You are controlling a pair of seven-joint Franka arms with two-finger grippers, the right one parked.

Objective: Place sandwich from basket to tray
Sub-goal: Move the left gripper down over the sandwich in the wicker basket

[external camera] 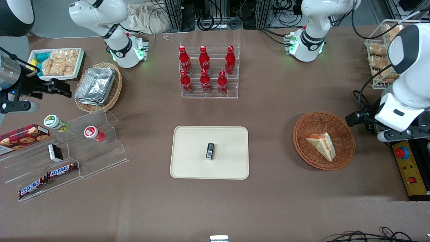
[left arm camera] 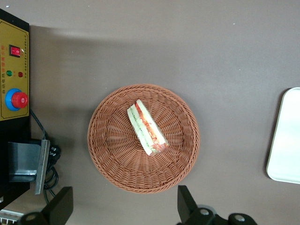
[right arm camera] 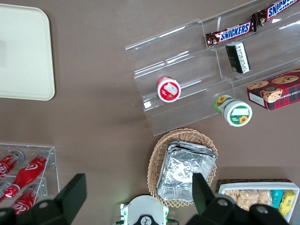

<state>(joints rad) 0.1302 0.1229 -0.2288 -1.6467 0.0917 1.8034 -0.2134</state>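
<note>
The sandwich, a pale wedge with red and green filling, lies in the round reddish-brown wicker basket. In the left wrist view the sandwich lies near the middle of the basket. The cream tray lies flat at the table's middle, and its edge shows in the left wrist view. My left gripper hangs high beside the basket, toward the working arm's end of the table. In the wrist view the gripper is open wide and empty, its fingers just off the basket's rim.
A small black object lies on the tray. A yellow control box with a red button sits at the table edge near the basket. A clear rack of red bottles stands farther from the front camera than the tray.
</note>
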